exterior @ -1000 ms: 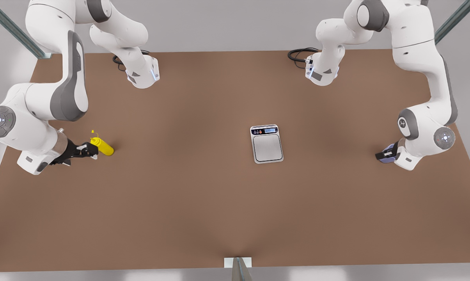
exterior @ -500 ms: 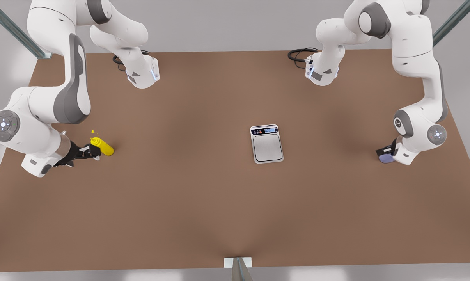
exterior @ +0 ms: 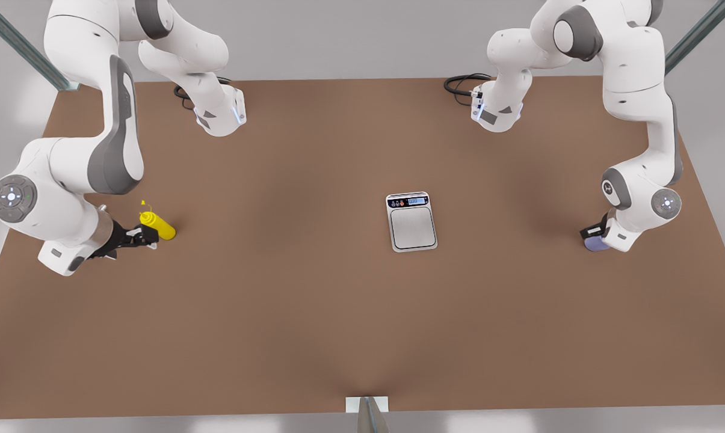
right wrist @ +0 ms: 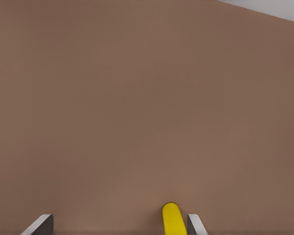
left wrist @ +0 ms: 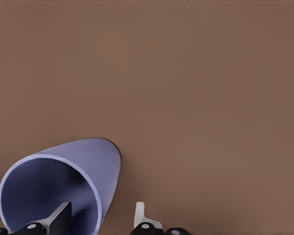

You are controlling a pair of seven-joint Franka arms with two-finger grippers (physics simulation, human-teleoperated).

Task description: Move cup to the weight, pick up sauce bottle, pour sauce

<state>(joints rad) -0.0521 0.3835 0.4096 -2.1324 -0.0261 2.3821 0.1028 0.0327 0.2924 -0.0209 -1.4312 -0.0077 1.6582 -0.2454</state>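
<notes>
Jaws spread on both: left gripper (left wrist: 102,223) straddles cup (left wrist: 63,183) wall, seemingly unclamped; right gripper (right wrist: 120,225) flanks sauce bottle (right wrist: 172,218).

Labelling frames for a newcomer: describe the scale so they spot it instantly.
Start at the brown table and look between the two arms, slightly toward the front view's right. The scale lies flat there alone: a silver rectangle with a dark display strip, unlike the yellow bottle or lavender cup.

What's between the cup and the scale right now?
Nothing: in the front view only bare brown table separates the cup, at the left gripper, from the scale.
</notes>
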